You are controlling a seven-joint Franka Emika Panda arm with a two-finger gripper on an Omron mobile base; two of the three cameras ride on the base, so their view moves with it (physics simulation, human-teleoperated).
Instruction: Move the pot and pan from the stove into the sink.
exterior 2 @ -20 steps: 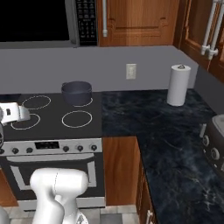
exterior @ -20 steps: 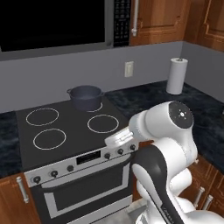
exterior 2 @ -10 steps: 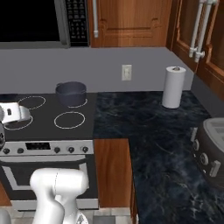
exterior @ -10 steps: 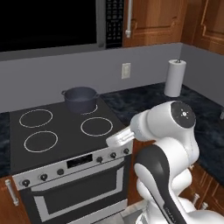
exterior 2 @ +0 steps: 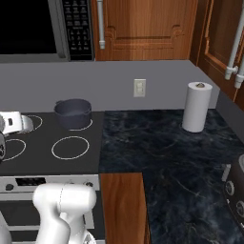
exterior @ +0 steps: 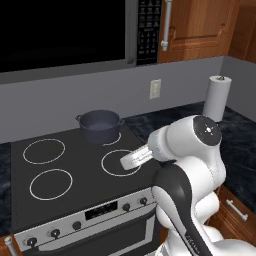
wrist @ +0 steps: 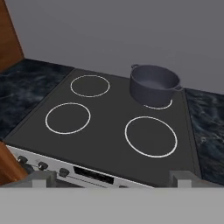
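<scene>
While the gripper (exterior: pixel 125 161) hovers in front of the stove (exterior: pixel 75 192) (whether its fingers are parted I cannot tell), the pot (exterior: pixel 100 125) sits on the far right ring, near the back edge.

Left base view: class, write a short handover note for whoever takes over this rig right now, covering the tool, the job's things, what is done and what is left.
Tool: open, holding nothing, hovering in front of the stove, apart from the pot.
Pot: upright on the stove's rear right burner, ungrasped.
Done: the pan is off the stove.
Left: grasp the pot, carry it to the sink.
</scene>
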